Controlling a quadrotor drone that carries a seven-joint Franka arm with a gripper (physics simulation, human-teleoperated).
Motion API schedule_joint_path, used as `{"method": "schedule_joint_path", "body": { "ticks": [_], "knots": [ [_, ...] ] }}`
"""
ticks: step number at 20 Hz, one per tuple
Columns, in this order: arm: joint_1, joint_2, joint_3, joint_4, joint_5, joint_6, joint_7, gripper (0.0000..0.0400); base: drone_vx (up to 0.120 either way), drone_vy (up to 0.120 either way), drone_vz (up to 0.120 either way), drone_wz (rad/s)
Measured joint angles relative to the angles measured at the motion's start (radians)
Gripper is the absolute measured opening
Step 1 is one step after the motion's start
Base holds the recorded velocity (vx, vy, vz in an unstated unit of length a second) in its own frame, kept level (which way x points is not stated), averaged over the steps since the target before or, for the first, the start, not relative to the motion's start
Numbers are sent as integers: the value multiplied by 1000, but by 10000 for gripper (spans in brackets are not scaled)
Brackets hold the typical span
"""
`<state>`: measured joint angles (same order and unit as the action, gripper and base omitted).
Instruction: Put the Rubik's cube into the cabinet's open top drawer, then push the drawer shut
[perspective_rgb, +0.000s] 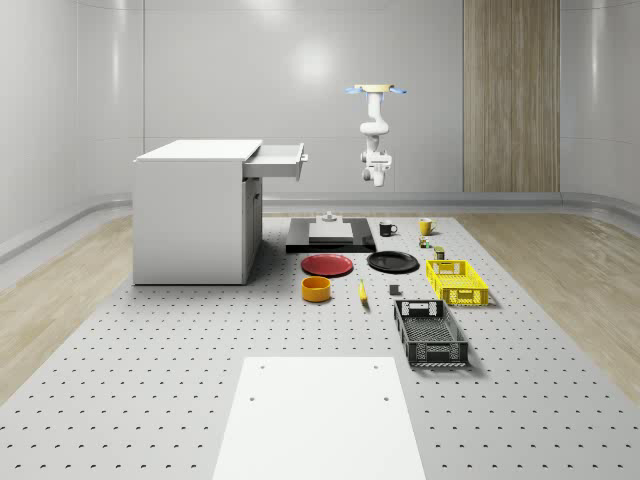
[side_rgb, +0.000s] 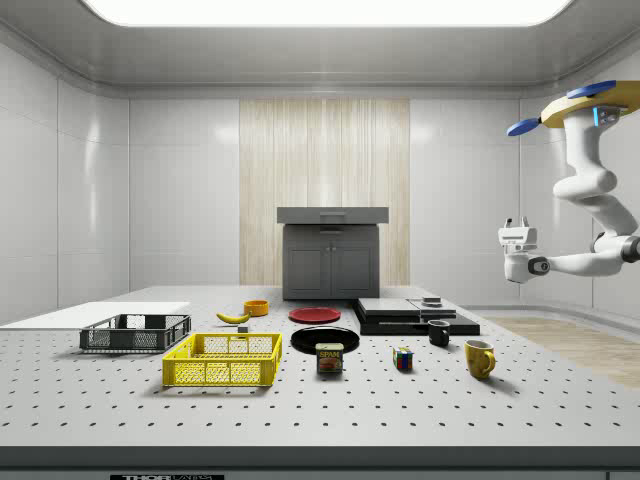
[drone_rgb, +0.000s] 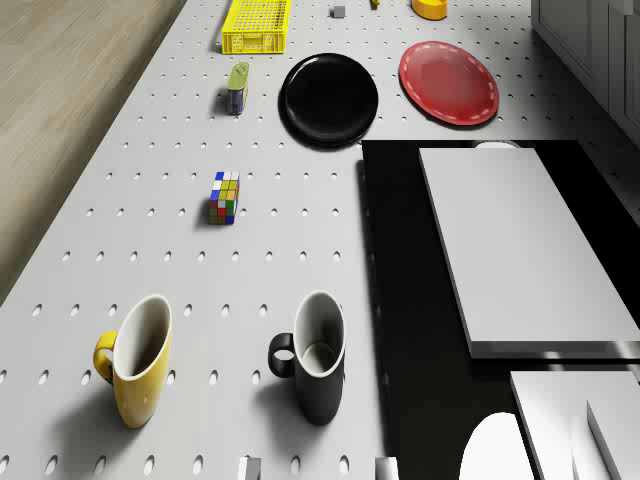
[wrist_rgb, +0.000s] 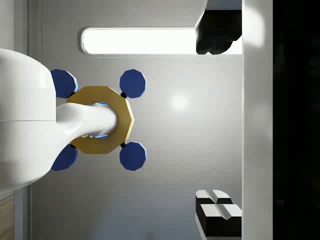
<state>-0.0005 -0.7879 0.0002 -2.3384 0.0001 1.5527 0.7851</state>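
- Whole-scene view has the drone (perspective_rgb: 376, 90) hovering high up over the far end of the desk (perspective_rgb: 150, 390), off to the right of the cabinet (perspective_rgb: 195, 215), with the arm hanging down under it.
- End effector (perspective_rgb: 377, 181) hangs in mid-air past the open top drawer (perspective_rgb: 275, 160), not touching anything. Honestly can't tell if the fingers are wide or narrow.
- Side view puts the end effector (side_rgb: 514, 226) way above the desk, out at that view's right edge, nothing in it that I can see.
- Rubik's cube (drone_rgb: 224, 197) is sitting on the desk by itself. In the side view the cube (side_rgb: 403, 358) is between the Spam can (side_rgb: 329, 358) and the yellow mug (side_rgb: 479, 358).
- Black mug (drone_rgb: 315, 356) stands next to the yellow mug, near the black slab (drone_rgb: 400, 300) with the grey block on it.
- Black plate (drone_rgb: 329, 97) and red plate (drone_rgb: 449, 83) sit side by side further along, yellow basket (drone_rgb: 256, 25) beyond those.
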Motion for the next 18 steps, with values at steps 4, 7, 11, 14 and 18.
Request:
{"method": "schedule_joint_path", "body": {
  "ticks": [4, 7, 11, 14, 18],
  "knots": [
    [-2, 13, 1, 85, 1, -69, -1, 400, 60, 80, 0, 0],
    [-3, 33, 2, 149, 1, -111, -2, 400, 120, 120, 0, 0],
    [-4, 59, 2, 222, 2, -154, -2, 400, 120, 120, 0, 0],
    [-5, 73, 3, 258, 2, -174, -2, 400, 120, 120, 0, 0],
    [-6, 82, 3, 283, 2, -187, -3, 400, 120, 120, 0, 0]
  ]
}}
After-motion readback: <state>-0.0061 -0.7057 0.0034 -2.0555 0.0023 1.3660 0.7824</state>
